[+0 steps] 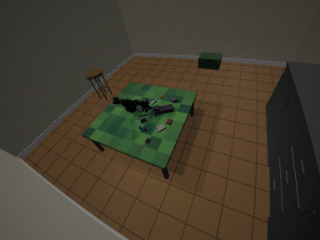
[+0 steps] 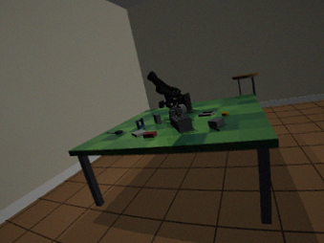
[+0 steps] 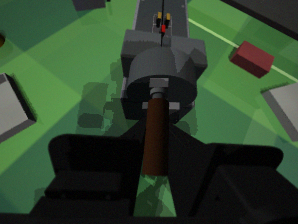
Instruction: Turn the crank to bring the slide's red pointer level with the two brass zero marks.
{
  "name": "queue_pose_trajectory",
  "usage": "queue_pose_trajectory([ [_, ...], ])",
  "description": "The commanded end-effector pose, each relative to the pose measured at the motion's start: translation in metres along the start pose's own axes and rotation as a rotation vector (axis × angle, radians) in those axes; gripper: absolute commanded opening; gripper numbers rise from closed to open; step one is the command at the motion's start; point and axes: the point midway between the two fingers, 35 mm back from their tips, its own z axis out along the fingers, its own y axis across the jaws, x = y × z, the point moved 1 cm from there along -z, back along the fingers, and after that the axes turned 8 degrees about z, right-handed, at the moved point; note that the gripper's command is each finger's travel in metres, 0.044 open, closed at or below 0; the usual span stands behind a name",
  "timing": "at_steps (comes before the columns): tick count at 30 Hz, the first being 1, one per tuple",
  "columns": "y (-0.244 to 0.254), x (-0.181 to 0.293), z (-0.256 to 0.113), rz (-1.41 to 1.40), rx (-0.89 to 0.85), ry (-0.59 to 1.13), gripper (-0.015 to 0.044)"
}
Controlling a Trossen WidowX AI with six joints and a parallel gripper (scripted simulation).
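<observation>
Green-chequered worktop (image 1: 109, 139) (image 2: 233, 132) is carrying the machine (image 1: 164, 109) (image 2: 181, 122) (image 3: 165, 62), mid-table, w/ small items around. Brown crank handle (image 3: 156, 137) is being held btwn the pincer's (image 3: 155, 155) fingers, closed narrow on it. Cranking step is prob. in hand: red pointer (image 3: 163, 29) is being seen near the brass zero marks (image 3: 163, 19), apparently just short, on the crank side. Small, slow turn is being called for, direction TBC; release only once level, w/o nudging.

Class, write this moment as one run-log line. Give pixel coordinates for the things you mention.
gripper (image 3: 152, 122): shut on handle (image 3: 157, 137) | pointer (image 3: 163, 29): just short of brass marks (image 3: 167, 20) | release: not yet done
</observation>
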Motion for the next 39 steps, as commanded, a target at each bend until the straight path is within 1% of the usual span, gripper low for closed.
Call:
queue_pose_trajectory([
  [1,-0.0085,-0.0024,-0.0017,0.012,0.023,-0.008,0.0000],
  [39,-0.0117,-0.0022,-0.0011,0.012,0.023,-0.008,0.0000],
])
